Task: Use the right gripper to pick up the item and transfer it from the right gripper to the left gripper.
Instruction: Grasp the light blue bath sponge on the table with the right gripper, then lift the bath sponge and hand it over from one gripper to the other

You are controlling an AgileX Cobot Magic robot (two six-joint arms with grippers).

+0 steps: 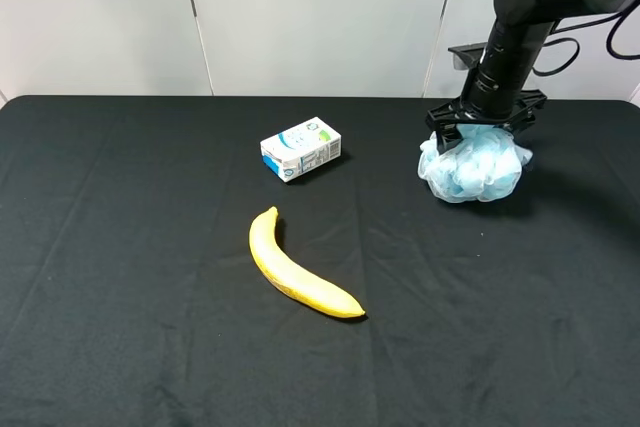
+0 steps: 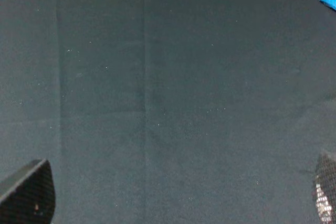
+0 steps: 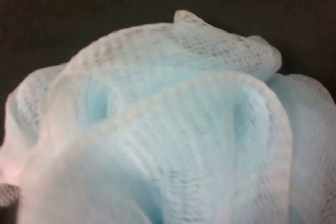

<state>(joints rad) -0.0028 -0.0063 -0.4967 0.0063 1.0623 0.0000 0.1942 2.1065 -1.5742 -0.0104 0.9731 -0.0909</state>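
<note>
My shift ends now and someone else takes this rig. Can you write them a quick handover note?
Right gripper: down on top of the bath pouf, straddling it; whether it is shut is unclear.
Left gripper: open, empty, above the bare black table.
Pouf: at the table's right rear in the exterior view.
Done: reach. Left: grasp, lift, handover to the other gripper.

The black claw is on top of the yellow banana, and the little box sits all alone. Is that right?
Not quite. The exterior high view shows the right claw on top of the fluffy blue pouf, not the banana. The little box does sit alone.
</note>
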